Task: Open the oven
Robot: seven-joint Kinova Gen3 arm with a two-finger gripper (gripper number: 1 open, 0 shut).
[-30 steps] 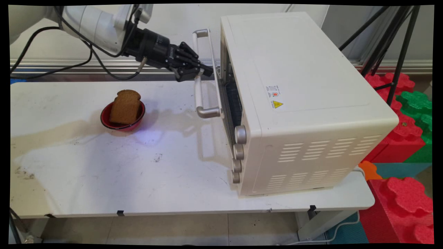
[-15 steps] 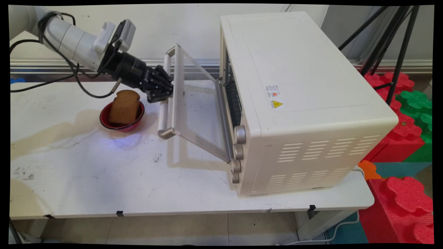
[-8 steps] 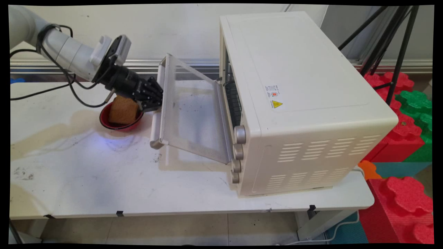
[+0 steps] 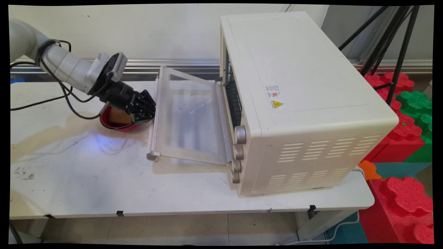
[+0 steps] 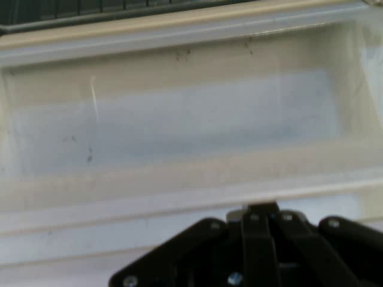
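White table (image 4: 86, 180) against a pale wall, and the big cream toaster oven (image 4: 294, 100) dominates. Left of it, a red bowl (image 4: 119, 125) holding a brown bread slice (image 4: 119, 117), partly hidden by the arm. The oven's glass door (image 4: 190, 117) hangs nearly flat, black gripper (image 4: 149, 116) clenched on its metal handle (image 4: 152, 138).

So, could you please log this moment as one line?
gripper: shut on door handle | oven door: nearly flat | bread in red bowl beside gripper
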